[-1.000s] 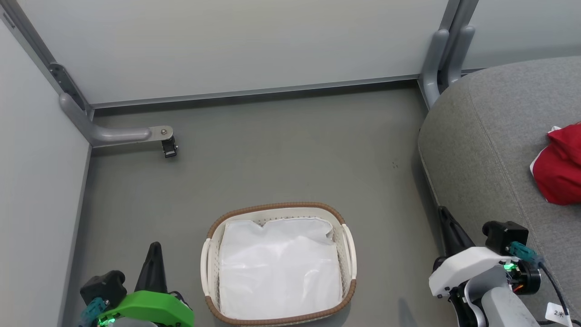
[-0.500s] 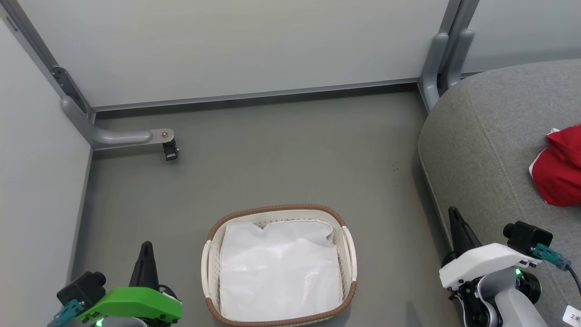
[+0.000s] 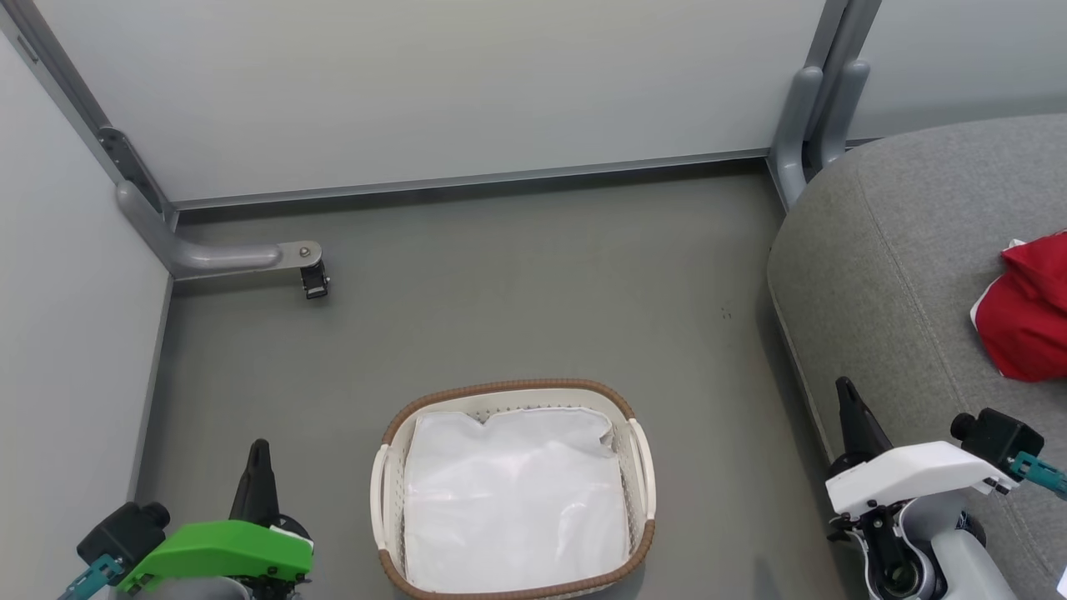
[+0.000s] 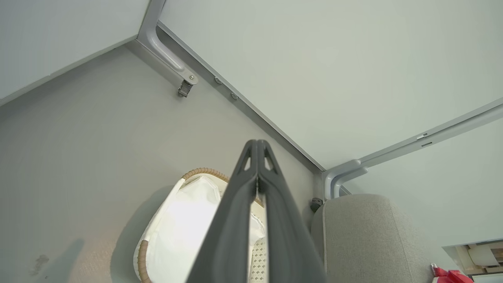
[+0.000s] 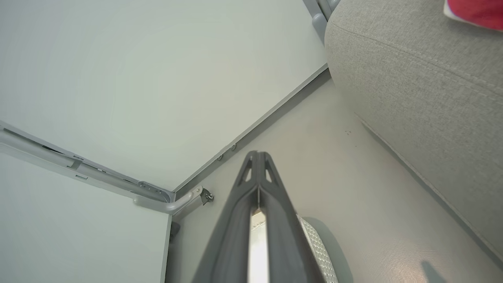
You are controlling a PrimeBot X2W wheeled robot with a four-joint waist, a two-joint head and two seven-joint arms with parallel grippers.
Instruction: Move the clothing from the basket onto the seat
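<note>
The white perforated basket [image 3: 638, 467] with a brown woven rim stands on the floor at the bottom centre, holding just its white fabric liner [image 3: 513, 500]. Red clothing [image 3: 1029, 321] with white trim lies on the grey seat [image 3: 900, 250] at the right edge. My left gripper [image 3: 259, 446] is shut and empty at the lower left, left of the basket. Shut and empty too, my right gripper [image 3: 845, 385] hangs at the lower right beside the seat's front edge. The left wrist view looks past shut fingers [image 4: 257, 142] at the basket [image 4: 204, 171], the seat [image 4: 361, 236] and a bit of clothing [image 4: 452, 276]. Shut fingers [image 5: 258, 154] rise in the right wrist view, with the seat [image 5: 412, 70] and clothing [image 5: 477, 11].
Pale partition walls [image 3: 433, 83] close off the back and left. A grey bracket foot with a small caster [image 3: 313, 279] sticks out at the left, and a grey post [image 3: 804, 117] stands by the seat's corner. Grey floor [image 3: 533, 283] lies between wall, basket and seat.
Both grippers have moved outward in the head view, staying shut. The picture has shifted slightly down. Basket and clothing have stayed put.
</note>
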